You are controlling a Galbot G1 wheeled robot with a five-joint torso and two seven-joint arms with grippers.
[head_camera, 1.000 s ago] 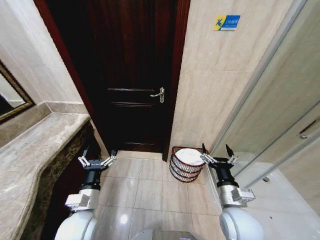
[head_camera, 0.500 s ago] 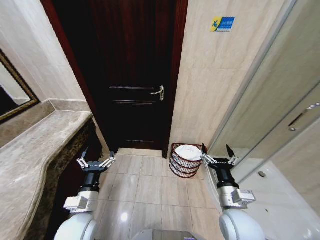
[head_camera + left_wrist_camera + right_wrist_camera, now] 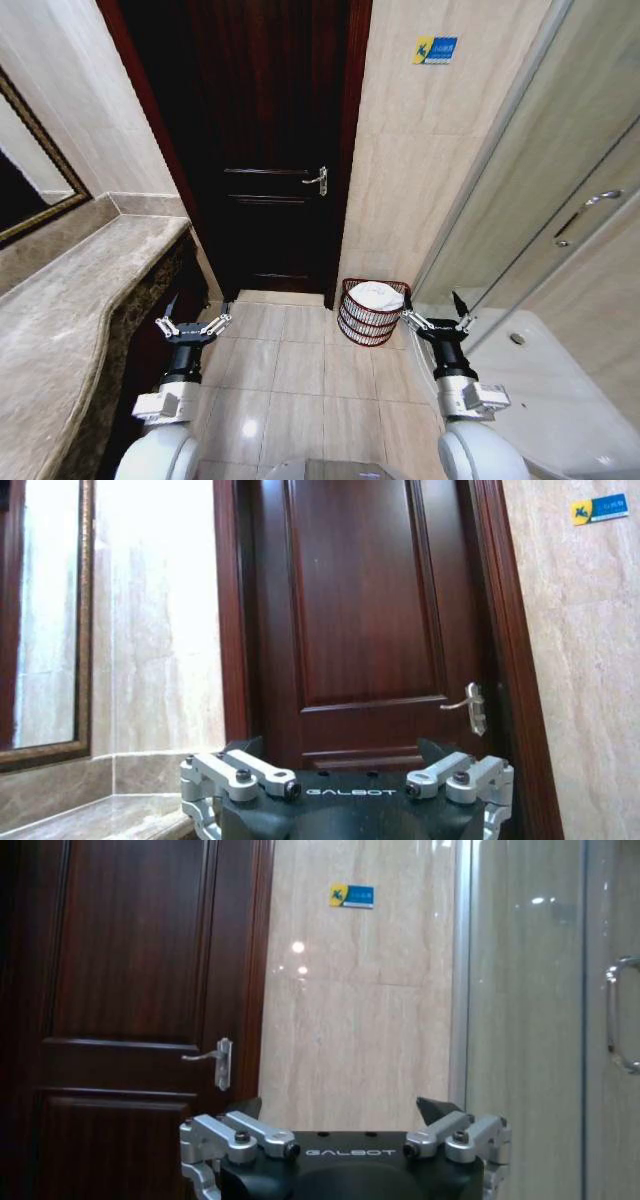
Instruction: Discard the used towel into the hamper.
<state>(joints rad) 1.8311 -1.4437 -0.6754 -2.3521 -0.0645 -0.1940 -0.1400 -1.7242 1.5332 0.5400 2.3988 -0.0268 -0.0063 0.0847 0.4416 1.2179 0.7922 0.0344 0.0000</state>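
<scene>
The task looks finished, or all but: a white towel (image 3: 377, 294) lies bunched inside the hamper (image 3: 372, 312), and neither gripper carries anything. Nothing seems left beyond pulling away.

The dark wooden door (image 3: 270, 150) fills the far middle of the room, its lever handle (image 3: 317, 181) on its right side. To its right runs a beige tiled wall (image 3: 430, 170) with a small blue and yellow sign (image 3: 434, 49) high up, and further right the glass shower panel (image 3: 570, 190) with its handle (image 3: 580, 212). Along the left runs the marble counter (image 3: 70, 310), with a framed mirror (image 3: 30, 185) above it. The hamper stands on the tiled floor (image 3: 300, 370) at the foot of the beige wall, just right of the door frame.

The left gripper (image 3: 192, 324) is held low on the near left beside the counter edge, its fingers spread wide and empty. The right gripper (image 3: 436, 320) is held near right, just beside the hamper rim and a little nearer than it, its fingers spread apart and holding nothing too.

Against the earlier frames the whole head view has shifted: the sign and door handle sit a little left of where they were, more of the shower panel and of the white basin at the near right shows, and the hamper looks smaller and farther off. That is the camera moving with the robot. Both grippers keep the same open, forward pose throughout.
</scene>
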